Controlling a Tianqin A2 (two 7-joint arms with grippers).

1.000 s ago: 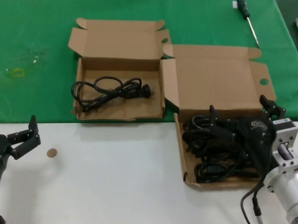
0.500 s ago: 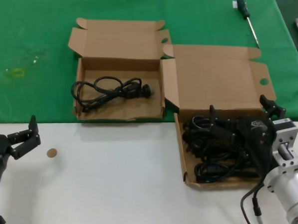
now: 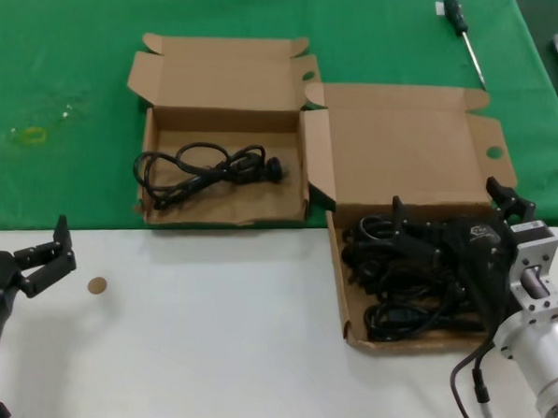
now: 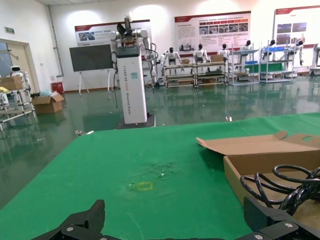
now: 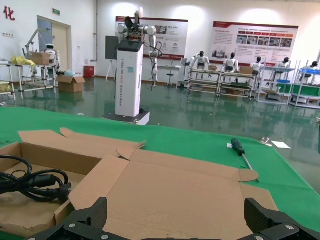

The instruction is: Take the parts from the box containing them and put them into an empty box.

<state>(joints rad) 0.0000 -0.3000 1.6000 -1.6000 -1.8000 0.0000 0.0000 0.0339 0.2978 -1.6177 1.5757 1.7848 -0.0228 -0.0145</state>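
Black cords (image 3: 411,281) fill the wide box (image 3: 342,292) — right tool (image 3: 451,223) spread above.

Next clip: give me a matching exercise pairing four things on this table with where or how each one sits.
Things:
1. screwdriver
2. single cord
3. cord pile
4. left end effector

Places or states:
A. in the narrower box
B. under the right end effector, in the wider box
C. on green cloth, far right
D. open over the white tabletop

Pairs: 1-C, 2-A, 3-B, 4-D
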